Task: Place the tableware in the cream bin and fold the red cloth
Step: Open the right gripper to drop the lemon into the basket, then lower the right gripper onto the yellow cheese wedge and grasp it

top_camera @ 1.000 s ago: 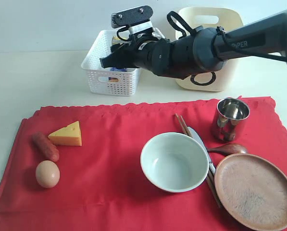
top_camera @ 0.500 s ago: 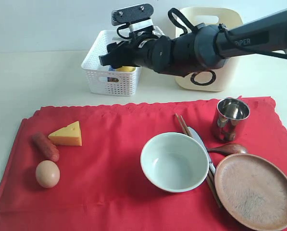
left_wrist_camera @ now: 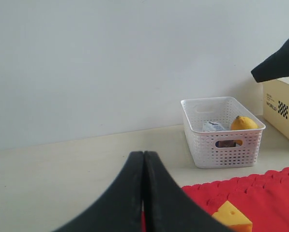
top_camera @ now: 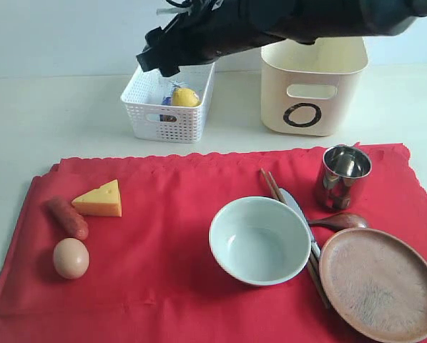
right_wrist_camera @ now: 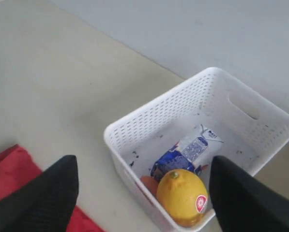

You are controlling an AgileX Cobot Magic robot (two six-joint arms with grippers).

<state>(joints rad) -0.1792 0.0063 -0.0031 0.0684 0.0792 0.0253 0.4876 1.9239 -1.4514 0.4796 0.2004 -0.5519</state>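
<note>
Six tableware pieces: none binned; all lie on the red cloth (top_camera: 170, 243), on the right arm's side.
Pieces: glazed grey-green bowl (top_camera: 259, 241); polished steel cup (top_camera: 342, 175); round matte brown plate (top_camera: 380, 283); wooden chopsticks (top_camera: 272, 184), metal knife (top_camera: 293, 204) and dark wooden spoon (top_camera: 342, 221) between them.
Cream bin (top_camera: 313, 86): smooth plastic, rounded corners, on the bench (top_camera: 56, 121) behind the cloth.
Cloth state: flat, unfolded, scalloped edge; cheese (top_camera: 100, 199), sausage (top_camera: 67, 217) and egg (top_camera: 71, 258) rest on it.
Right claw (right_wrist_camera: 143, 162): fingers wide apart, empty, above the perforated white basket (top_camera: 167, 118) holding a lemon (top_camera: 185, 97).
Left claw (left_wrist_camera: 144, 157): fingers pressed together, nothing between.
Remaining (judged): all binning, then the fold.

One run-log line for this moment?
right gripper: open, empty, over white basket; lemon: in basket; left gripper: shut; tableware: on red cloth
</note>
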